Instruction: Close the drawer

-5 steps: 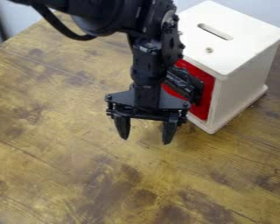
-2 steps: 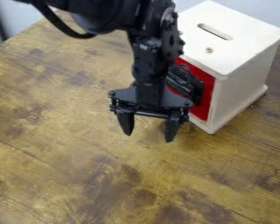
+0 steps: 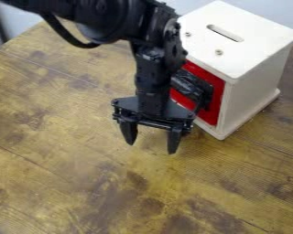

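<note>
Nearest, in front of the fingers and below them in the view, lies the wooden tabletop (image 3: 76, 174), yellow-brown with darker blotches and fine plank lines. It also spreads out to both sides of the fingers.

Next come the fingers of the black gripper (image 3: 152, 139). They point down and stand apart, so the gripper is open, with only wood grain showing between the two tips. Whether the tips touch the table or hang just above it, I cannot tell.

Directly above the fingers in the view is the wide, dark gripper body, and over that the upright wrist of the robot arm (image 3: 157, 55).

Beyond the fingers, up and to the right in the view, is the drawer (image 3: 209, 115). Its flat red front shows in patches behind and beside the black hardware, in the face of the cream-white cabinet (image 3: 251, 78). The hardware hides much of the front, so I cannot tell whether the drawer is fully in.

The cabinet rises behind the drawer front, farther from the fingers. Its pale top has a dark slot (image 3: 225, 33) and small round screw heads. Farthest back, past the table edge, is a pale wall (image 3: 278, 13).
</note>
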`<state>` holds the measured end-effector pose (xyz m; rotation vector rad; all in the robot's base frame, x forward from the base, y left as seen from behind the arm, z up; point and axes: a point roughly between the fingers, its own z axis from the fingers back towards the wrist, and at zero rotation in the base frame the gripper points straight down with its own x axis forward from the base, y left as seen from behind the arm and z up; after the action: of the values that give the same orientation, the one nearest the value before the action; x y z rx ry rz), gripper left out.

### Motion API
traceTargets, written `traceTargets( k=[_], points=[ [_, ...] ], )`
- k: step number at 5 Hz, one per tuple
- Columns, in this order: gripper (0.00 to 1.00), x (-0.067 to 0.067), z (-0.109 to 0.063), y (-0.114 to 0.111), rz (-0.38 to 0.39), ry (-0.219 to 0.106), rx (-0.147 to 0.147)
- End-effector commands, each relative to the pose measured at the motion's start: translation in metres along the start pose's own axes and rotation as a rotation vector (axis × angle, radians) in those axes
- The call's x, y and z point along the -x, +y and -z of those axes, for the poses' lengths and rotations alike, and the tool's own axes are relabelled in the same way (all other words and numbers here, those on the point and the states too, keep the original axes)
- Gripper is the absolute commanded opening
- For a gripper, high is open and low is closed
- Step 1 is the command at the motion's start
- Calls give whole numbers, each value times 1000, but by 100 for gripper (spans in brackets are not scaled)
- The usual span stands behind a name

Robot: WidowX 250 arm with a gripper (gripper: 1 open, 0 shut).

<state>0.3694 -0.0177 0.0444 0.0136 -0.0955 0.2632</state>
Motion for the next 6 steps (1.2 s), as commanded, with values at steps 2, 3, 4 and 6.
traceTargets(
  k=[2, 3, 4, 6],
  points=[
    [100, -23, -42, 31, 72, -78, 23],
    [100, -19, -44, 19, 48, -110, 29],
    [100, -12, -44, 6, 33, -79, 12],
    [100, -2, -22, -8, 54, -63, 22]
  ],
)
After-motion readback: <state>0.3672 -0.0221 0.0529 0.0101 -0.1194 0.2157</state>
